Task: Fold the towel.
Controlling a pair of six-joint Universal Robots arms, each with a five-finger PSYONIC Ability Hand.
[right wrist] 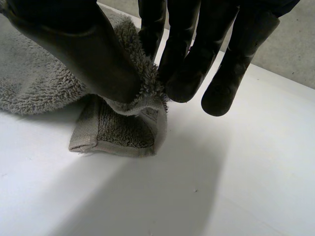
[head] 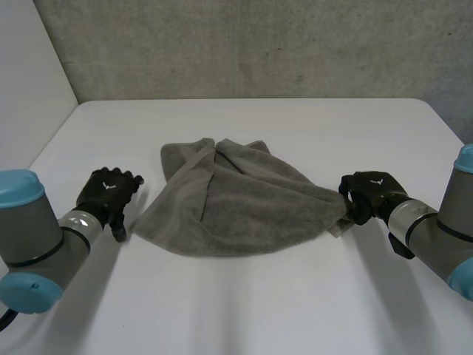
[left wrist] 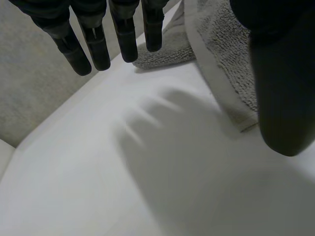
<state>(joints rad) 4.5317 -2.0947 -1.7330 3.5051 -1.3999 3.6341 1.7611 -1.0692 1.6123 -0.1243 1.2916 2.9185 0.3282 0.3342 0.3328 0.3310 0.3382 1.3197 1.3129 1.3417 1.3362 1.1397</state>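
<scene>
Grey towel (head: 236, 198), one corner in the pinch of the right hand (head: 371, 194), left hand (head: 109, 194) straight-fingered beside its other edge.

The towel (head: 236, 200) lies bunched on the middle of the bench (head: 244, 303), a little nearer the far edge than the near one. The 2 hands flank it. The left hand (head: 107, 194) is just beside the towel's left near corner, toward the bench's left edge and apart from the cloth; that corner lies flat on the bench. The right hand (head: 369, 194) is at the towel's right corner, which is pinched between thumb and fingers, its tip hanging down to the bench. A wall (head: 244, 44) stands behind the far edge.
</scene>
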